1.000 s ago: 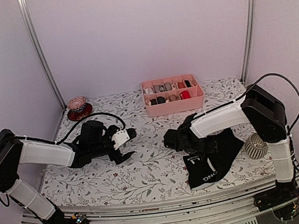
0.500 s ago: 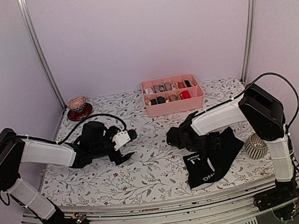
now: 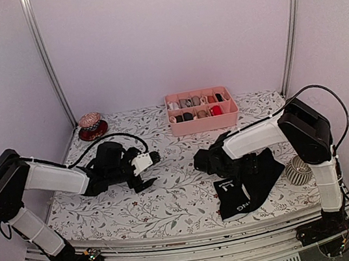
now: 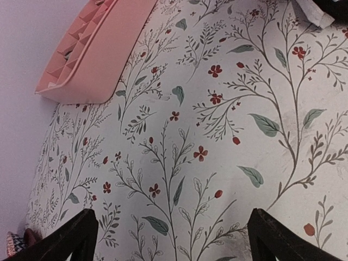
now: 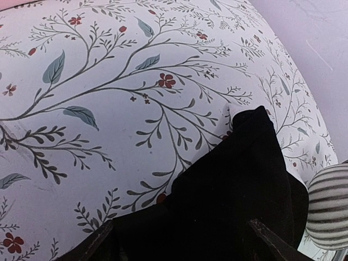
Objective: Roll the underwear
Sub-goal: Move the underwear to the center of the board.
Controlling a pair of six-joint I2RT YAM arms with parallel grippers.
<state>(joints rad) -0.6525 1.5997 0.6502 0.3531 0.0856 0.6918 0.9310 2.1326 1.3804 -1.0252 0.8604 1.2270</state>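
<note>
The pink divided tray (image 3: 203, 125) sits at the far side of the flowered table cover (image 3: 172, 200), its compartments filled with small rolled bundles; everything else is easiest placed from it. The underwear (image 3: 254, 181), a black pair whose black waistband carries white letters, lies spread and rumpled on the near side of the tray and somewhat to its right, close to the table's front edge; it is not rolled. The right gripper (image 3: 202, 164) is low on the near side of the tray, over the far middle part of the fabric; seen from its wrist, its fingers (image 5: 100, 242) stand wide apart with black cloth lying between and ahead of them; they pinch nothing, though whether a tip brushes the cloth I cannot tell. The left gripper (image 3: 151, 169) hangs nearer than the tray and to its left, jaws spread wide over bare cover, empty. A grey-and-white striped round object (image 3: 297, 170) rests just beside the underwear, farther right of the tray; a pink patterned dome on a dark red saucer (image 3: 91, 124) stands well left of the tray.
</note>
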